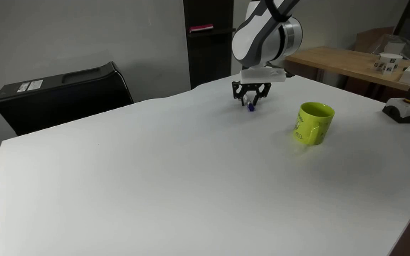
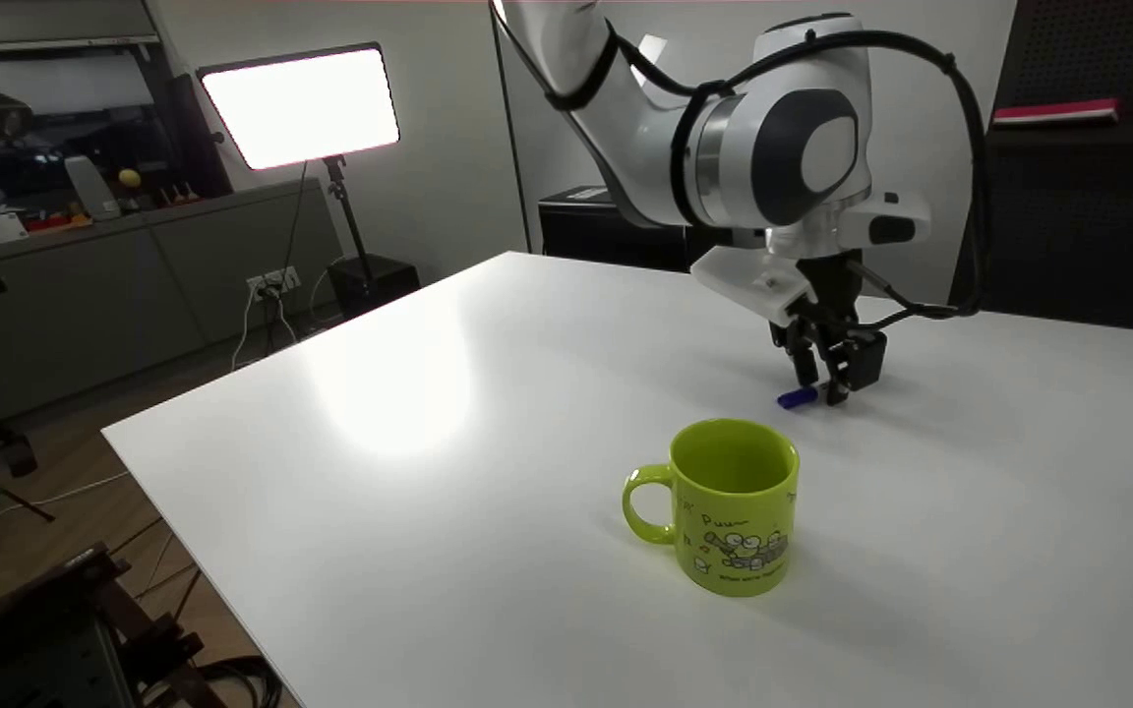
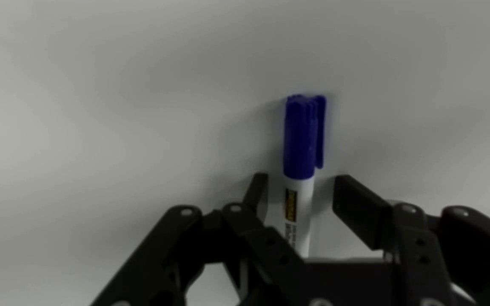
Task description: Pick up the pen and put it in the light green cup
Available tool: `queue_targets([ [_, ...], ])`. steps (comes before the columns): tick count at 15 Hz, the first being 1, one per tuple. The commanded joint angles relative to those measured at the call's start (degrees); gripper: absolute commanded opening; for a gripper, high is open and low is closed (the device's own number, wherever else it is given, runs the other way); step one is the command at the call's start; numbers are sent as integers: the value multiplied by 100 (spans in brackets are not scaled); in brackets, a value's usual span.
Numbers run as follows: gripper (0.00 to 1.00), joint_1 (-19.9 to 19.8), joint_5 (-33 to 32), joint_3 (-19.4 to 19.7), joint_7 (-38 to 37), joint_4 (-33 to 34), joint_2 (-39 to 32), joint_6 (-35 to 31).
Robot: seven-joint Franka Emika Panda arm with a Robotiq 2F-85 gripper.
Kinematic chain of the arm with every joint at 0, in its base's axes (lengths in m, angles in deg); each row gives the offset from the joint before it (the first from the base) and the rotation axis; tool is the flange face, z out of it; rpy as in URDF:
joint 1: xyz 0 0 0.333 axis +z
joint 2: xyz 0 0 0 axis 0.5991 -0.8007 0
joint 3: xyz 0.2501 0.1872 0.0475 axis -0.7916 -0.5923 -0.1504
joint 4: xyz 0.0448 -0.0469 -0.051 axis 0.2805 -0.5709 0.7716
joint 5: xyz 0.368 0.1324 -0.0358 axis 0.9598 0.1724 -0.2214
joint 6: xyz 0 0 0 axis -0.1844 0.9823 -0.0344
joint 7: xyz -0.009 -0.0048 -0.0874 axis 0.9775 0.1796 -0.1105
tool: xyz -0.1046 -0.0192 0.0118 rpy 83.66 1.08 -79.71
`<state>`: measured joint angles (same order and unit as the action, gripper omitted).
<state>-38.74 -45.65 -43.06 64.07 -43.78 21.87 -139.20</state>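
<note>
The pen (image 3: pixel 299 174) is found lying on the white tabletop (image 1: pixel 155 177), close to the far edge in both exterior views. In an exterior view its blue cap (image 2: pixel 799 397) is pointed roughly at the tabletop's left corner; in an exterior view the pen (image 1: pixel 250 106) is seen with that cap turned away from the far edge. In the wrist view its long axis is seen running almost straight up and down, cap uppermost, and the rear of the white, labelled barrel (image 3: pixel 298 212) is hidden by the gripper (image 3: pixel 300 187).

The barrel is straddled by the gripper's fingers (image 3: pixel 357 212), which are spread partway, a narrow gap being left on either side. Whether the tabletop is touched by the fingers cannot be told. The gripper is held from above by the white arm (image 2: pixel 773 147).

The light green cup (image 2: pixel 732 511) is stood upright, apart from the pen and farther from the far edge, its handle (image 2: pixel 663 476) turned toward the left edge there. Cartoon figures and lettering are printed on its wall. In an exterior view a knobbed box (image 1: pixel 406 110) is placed by the right edge, and beyond the far edge, near the left corner, a black case (image 1: pixel 66 97) is seen.
</note>
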Motion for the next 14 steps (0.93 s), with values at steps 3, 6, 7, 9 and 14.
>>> queue_targets([
  [3,2,103,-26,272,-432,712,-335,1021],
  [6,6,132,-89,390,-691,1027,-378,1644],
  [7,6,140,-111,426,-786,1139,-395,1869],
  [9,6,142,-126,474,-972,1345,-393,2306],
  [14,6,137,-117,446,-1370,1683,-186,3170],
])
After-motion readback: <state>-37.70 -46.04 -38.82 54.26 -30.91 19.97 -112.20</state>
